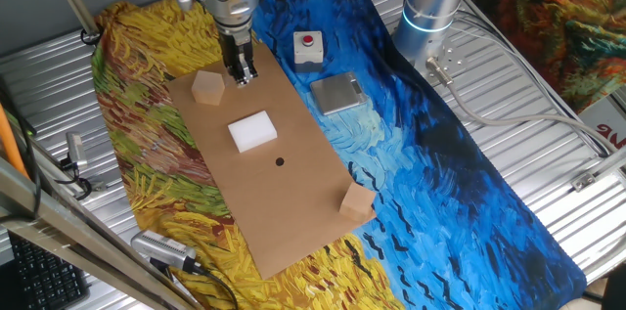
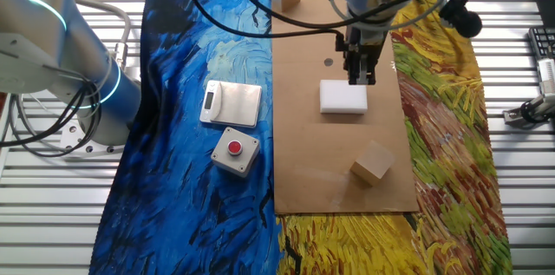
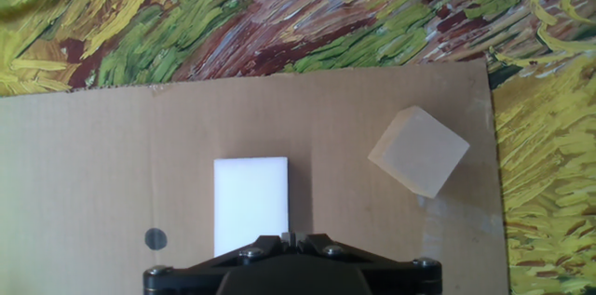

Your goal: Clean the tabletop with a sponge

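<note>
The tabletop is a long brown cardboard board (image 1: 293, 198) lying on the painted cloth, with a small black spot (image 1: 279, 162). The white sponge (image 1: 252, 131) lies flat on the board near its middle, and also shows in the other fixed view (image 2: 343, 97) and the hand view (image 3: 250, 204). My gripper (image 1: 241, 75) hangs above the board, apart from the sponge and a little toward the board's far end. Its fingers are together and hold nothing. In the hand view the gripper (image 3: 289, 237) sits just above the sponge's near edge.
Two tan wooden cubes stand on the board, one near the gripper (image 1: 207, 86) and one at the opposite end (image 1: 357, 199). A white box with a red button (image 1: 308, 47) and a grey metal plate (image 1: 336, 92) lie on the blue cloth beside the board.
</note>
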